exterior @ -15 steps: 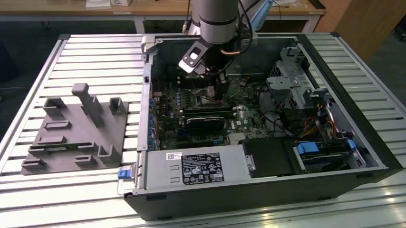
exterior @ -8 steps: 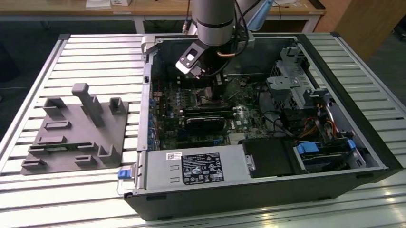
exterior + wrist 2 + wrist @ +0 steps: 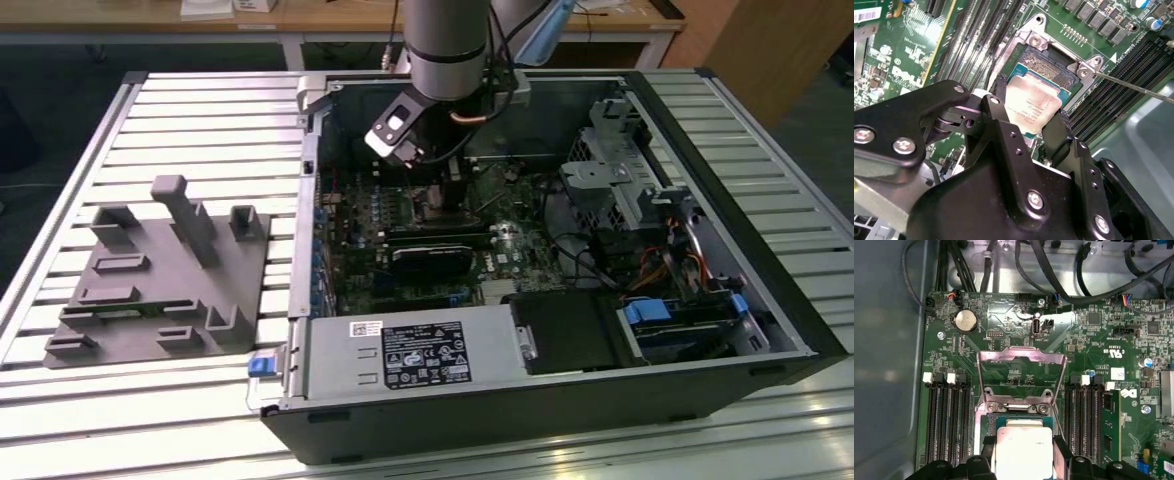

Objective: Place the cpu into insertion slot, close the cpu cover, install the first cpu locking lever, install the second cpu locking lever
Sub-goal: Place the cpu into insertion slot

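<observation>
Holders of grey plastic (image 3: 160, 270) stood at the exterior view's left on the slatted table (image 3: 80, 150), well apart from the work; next came the open computer case (image 3: 534, 400), with the arm (image 3: 447, 50) reaching down into its middle; orange and blue cables (image 3: 661, 265) lay toward the exterior view's right. In both wrist views I saw the pincer (image 3: 1030, 109) clenched on the chip (image 3: 1036, 97), one of its black fingers (image 3: 988, 450) against each side; the chip hung over the socket (image 3: 1046, 64), seemingly not level with it in the second wrist view, and I could not tell whether any edge touched. The cover (image 3: 1021, 356) stood flipped open beyond the socket in the first wrist view; a thin lever (image 3: 1134, 87) stuck out beside the socket; memory slots (image 3: 949, 425) flanked it. My worry was the tilt; I judged that a chip let down crooked or off-square could ride up on the socket's rim, or press on the fine contacts and bend them; a weak grip could let it drop; the fingers might catch the silver frame, or nudge the cover down onto the chip.
</observation>
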### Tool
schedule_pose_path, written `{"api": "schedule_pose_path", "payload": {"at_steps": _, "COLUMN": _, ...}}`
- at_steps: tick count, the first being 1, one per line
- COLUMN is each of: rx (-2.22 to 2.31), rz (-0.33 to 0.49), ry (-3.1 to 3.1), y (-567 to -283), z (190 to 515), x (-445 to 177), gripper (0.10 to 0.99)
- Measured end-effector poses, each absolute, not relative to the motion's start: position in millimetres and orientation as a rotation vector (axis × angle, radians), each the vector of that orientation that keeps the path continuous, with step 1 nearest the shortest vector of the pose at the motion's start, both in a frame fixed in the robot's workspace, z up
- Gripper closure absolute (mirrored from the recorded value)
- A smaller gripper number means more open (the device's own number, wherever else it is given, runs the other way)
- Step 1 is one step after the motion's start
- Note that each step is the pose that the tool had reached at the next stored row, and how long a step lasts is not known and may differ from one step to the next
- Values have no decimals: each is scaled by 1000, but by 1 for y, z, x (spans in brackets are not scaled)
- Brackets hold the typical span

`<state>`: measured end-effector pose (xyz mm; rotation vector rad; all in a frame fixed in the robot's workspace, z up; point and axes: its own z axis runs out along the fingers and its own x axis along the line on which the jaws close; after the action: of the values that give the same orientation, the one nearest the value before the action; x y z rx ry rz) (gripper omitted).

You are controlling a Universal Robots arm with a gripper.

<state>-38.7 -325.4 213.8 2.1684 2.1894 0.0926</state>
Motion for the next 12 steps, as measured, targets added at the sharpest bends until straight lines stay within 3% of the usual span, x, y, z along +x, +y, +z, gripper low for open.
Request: {"api": "schedule_pose_path", "payload": {"at_steps": 12, "rx": 2182, "rz": 92, "ry": 2175, "y": -324, "z": 207, "x": -39, "gripper": 549}}
